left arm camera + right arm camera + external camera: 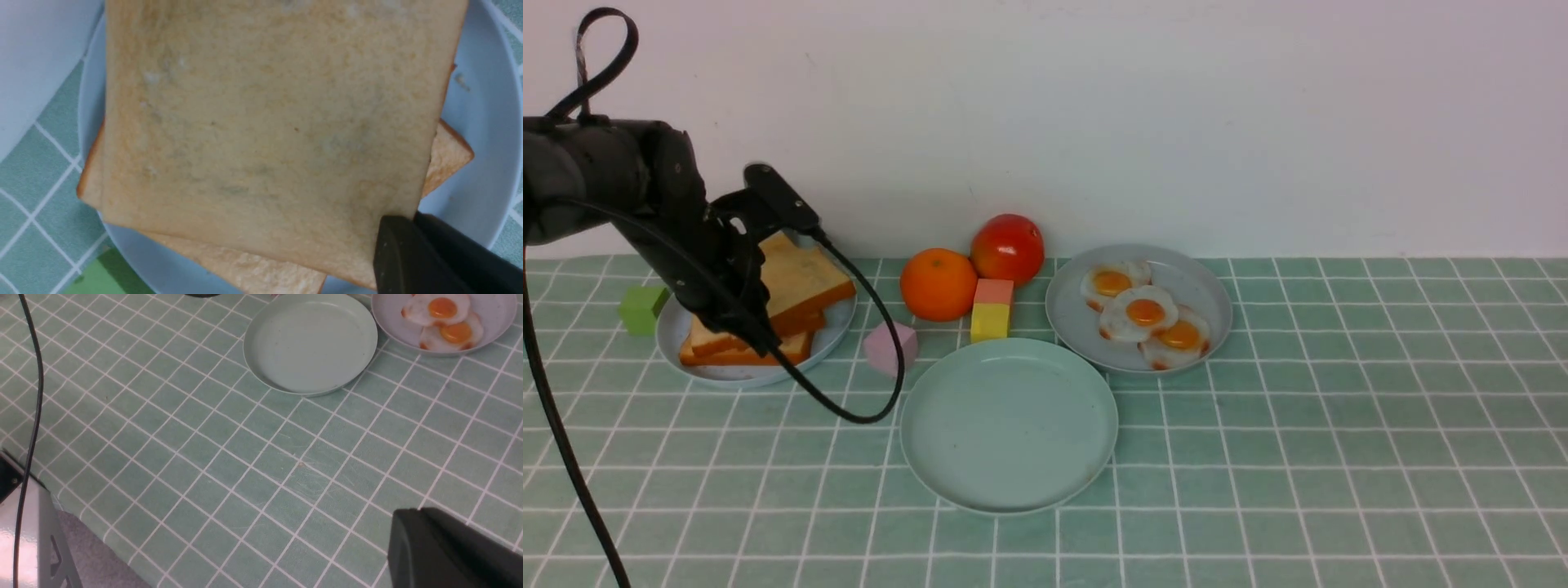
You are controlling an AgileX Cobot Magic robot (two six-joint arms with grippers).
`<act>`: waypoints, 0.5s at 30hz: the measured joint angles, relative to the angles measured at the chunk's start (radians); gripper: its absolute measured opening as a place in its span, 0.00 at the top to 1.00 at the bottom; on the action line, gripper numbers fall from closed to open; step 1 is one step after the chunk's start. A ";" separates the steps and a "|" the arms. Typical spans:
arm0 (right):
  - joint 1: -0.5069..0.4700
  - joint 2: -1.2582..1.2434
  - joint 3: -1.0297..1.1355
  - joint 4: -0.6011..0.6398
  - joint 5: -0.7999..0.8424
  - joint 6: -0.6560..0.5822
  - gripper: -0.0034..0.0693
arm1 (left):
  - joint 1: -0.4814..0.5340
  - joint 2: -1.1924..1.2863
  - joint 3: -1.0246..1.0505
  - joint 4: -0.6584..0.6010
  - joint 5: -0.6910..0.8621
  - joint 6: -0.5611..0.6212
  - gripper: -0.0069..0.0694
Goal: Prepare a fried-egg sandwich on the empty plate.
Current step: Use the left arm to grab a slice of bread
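Note:
Three toast slices lie stacked on a blue-grey plate [837, 333] at the left. My left gripper [754, 273] [412, 218] is shut on nothing at a corner of the top toast slice [800, 278] [265, 134], which is tilted up off the slices below [743, 351] [447, 157]. The empty plate [1009, 425] [310, 343], mint green, sits at the centre front with nothing on it. Three fried eggs [1145, 312] [443, 308] lie on another blue-grey plate [1066, 306]. My right gripper [416, 512] is shut on nothing above bare tablecloth, out of the front view.
An orange [938, 283], a tomato [1008, 247] and a pink-and-yellow block [992, 310] stand behind the empty plate. A pink block [890, 345] and a green cube [641, 309] flank the toast plate. The left arm's cable [882, 392] hangs over the cloth.

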 joint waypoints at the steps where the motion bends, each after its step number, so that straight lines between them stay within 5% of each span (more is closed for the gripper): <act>1: 0.000 0.000 0.000 0.000 0.000 0.000 0.91 | 0.000 0.000 0.000 -0.001 -0.001 0.000 0.84; 10: 0.000 0.000 0.000 0.001 0.000 0.000 0.91 | 0.000 -0.024 0.000 -0.024 0.000 -0.004 0.51; 15: 0.000 0.000 0.000 0.004 -0.001 -0.002 0.90 | 0.000 -0.035 0.000 -0.032 -0.039 -0.004 0.44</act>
